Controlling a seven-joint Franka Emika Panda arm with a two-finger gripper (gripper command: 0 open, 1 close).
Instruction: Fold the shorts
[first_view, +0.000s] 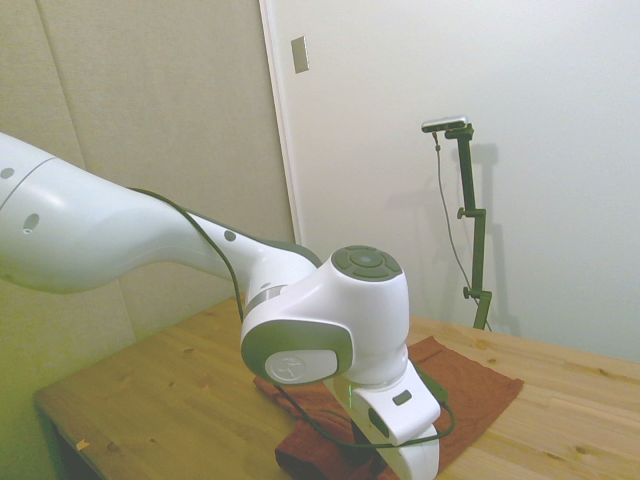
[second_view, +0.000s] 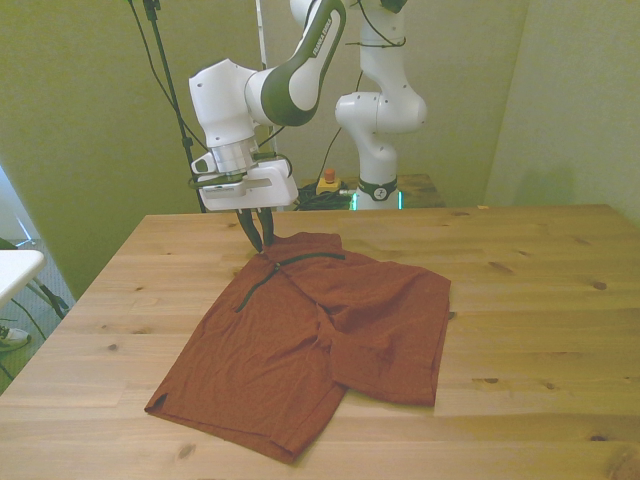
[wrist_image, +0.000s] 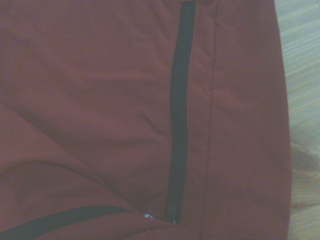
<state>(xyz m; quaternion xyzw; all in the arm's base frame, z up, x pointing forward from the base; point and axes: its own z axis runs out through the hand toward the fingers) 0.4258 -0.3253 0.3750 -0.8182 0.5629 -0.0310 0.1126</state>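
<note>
Front view shows the shorts (second_view: 320, 340) lying on the wooden bench (second_view: 540, 300), already partly folded: one leg appears to lie over the other, with a dark piping line (second_view: 290, 268) on top near the waist end. The gripper (second_view: 258, 232) hangs at that waist corner, its dark jaws close together and pointing down at the cloth edge; whether they pinch the fabric I cannot tell. By my reckoning a first fold is done, and at least one more fold across the length is left
</note>
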